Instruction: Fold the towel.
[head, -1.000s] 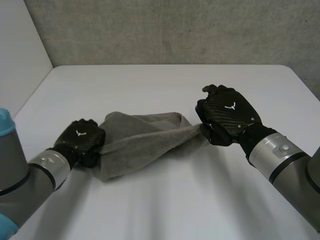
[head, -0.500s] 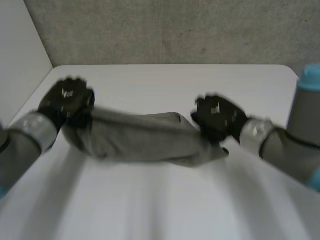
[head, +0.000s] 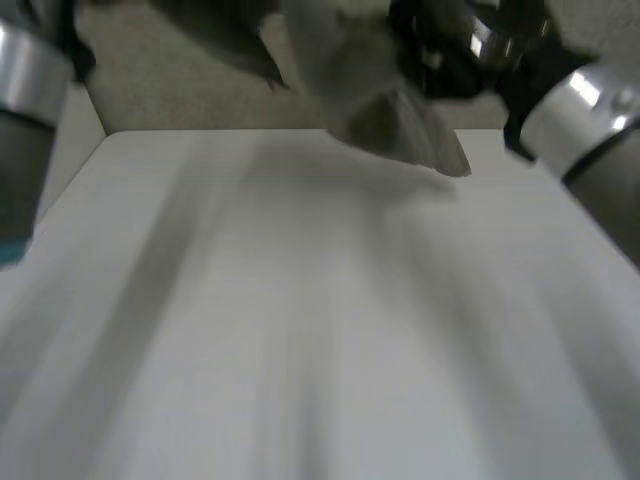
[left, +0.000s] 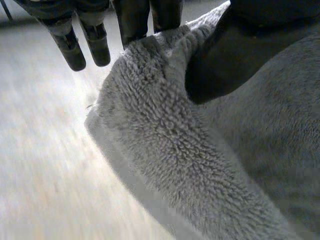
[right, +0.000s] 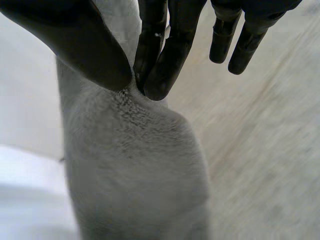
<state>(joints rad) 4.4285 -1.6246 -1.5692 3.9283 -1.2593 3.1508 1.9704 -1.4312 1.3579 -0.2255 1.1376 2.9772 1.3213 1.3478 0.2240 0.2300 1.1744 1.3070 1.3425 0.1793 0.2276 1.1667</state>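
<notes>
A second ago the towel (head: 385, 105) lay bunched on the table (head: 300, 340); now both hands have swept it up and it hangs clear above the far edge, probably to shake it open before folding. The left hand (left: 240, 55) pinches one edge between thumb and fingers (left: 132, 22), and the right hand (right: 75, 45) nips the upper end likewise. The cloth is grey, thick, looped terry, limp, with a flat hem
</notes>
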